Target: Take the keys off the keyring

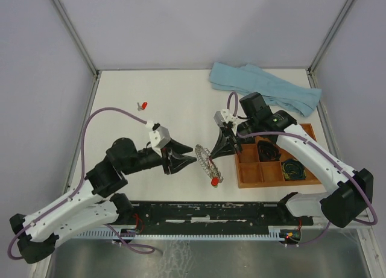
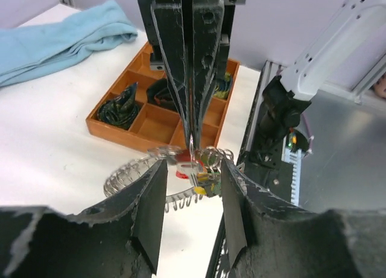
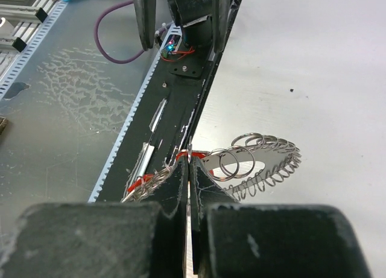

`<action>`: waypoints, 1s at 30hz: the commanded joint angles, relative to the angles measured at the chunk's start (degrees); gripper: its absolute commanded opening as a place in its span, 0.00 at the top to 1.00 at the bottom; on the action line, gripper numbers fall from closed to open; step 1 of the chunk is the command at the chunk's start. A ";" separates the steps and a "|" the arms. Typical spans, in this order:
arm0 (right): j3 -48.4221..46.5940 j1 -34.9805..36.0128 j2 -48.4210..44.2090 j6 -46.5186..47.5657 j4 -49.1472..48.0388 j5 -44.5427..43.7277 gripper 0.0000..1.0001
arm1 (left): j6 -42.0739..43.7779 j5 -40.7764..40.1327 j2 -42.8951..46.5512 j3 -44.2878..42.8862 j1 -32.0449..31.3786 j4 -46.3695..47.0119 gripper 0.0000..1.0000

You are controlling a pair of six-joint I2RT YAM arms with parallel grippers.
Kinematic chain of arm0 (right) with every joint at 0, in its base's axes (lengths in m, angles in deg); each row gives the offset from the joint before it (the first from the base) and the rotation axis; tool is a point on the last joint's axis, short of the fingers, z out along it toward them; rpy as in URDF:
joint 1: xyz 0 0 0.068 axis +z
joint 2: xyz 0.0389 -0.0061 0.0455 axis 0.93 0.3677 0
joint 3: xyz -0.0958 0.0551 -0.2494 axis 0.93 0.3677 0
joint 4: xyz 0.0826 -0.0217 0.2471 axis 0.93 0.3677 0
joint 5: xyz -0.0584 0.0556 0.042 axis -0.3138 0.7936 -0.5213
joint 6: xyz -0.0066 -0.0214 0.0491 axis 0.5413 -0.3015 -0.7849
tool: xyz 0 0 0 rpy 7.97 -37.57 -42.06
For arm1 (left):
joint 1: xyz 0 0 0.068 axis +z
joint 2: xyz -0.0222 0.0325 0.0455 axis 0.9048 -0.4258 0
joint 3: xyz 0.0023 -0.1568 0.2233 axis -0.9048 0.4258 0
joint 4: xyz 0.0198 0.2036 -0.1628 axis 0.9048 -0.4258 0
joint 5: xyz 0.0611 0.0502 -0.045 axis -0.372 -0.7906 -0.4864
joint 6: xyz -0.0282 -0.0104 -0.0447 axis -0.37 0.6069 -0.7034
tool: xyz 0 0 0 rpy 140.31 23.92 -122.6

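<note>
Nearest to the arm bases, the left tool (image 1: 187, 161) is held high over the white bench (image 1: 169, 91). Its two fingers stand apart and hold nothing. The tips point to the keyring (image 3: 283, 151) and are just beside its left edge. I cannot tell if they touch it.

The keyring is above the middle of the bench, between the two tools and to the left of the orange tray (image 1: 239, 169). It is a grey metal ring with many small wire loops all around. It does not lie flat: the right tool (image 2: 192, 142) holds all of it up off the bench. On its near end hangs a red-headed key (image 1: 214, 182). In the left wrist view a small greenish piece (image 2: 208, 183) is next to it, too small to identify.

The right tool comes down from the tray side. Its fingers are pressed together, and between the tips they clamp one small loop at the edge of the keyring.

Behind it, the tray sits at the right side of the bench, with dark coiled bundles (image 1: 267, 150) in some compartments.

Farther on the left, well apart from the ring, a loose red key (image 1: 143, 105) lies alone on the bench. At the far right lies a light blue cloth (image 1: 265, 88).
</note>
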 commanded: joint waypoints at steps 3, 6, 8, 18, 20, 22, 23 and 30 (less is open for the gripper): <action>-2.30 -0.21 -0.28 -0.80 -1.74 4.89 0.99 | -13.82 -2.53 8.96 19.79 0.08 32.10 0.54; -2.32 -0.20 -0.16 -0.90 -1.90 4.86 0.99 | -15.31 -2.10 7.61 22.74 0.08 37.42 0.55; -2.28 -0.15 0.11 -0.91 -1.91 4.91 0.99 | -15.61 -1.73 5.79 23.30 0.07 39.75 0.55; -2.36 -0.24 0.77 -1.00 -1.92 4.64 0.99 | -14.96 0.07 -0.50 22.53 0.10 43.71 0.61; -2.44 -0.23 0.76 -1.09 -1.97 4.64 0.99 | -14.94 0.58 -0.87 22.27 0.05 43.23 0.63; -2.41 -0.28 0.78 -1.12 -1.82 4.63 0.99 | -14.94 0.75 -1.14 22.19 0.10 42.68 0.63; -2.47 -0.26 0.68 -1.09 -1.84 4.59 0.99 | -14.94 0.95 -1.26 22.14 0.07 42.39 0.64; -2.54 -0.23 0.58 -1.26 -1.87 4.49 0.99 | -15.22 1.96 -2.86 21.85 0.10 40.83 0.64</action>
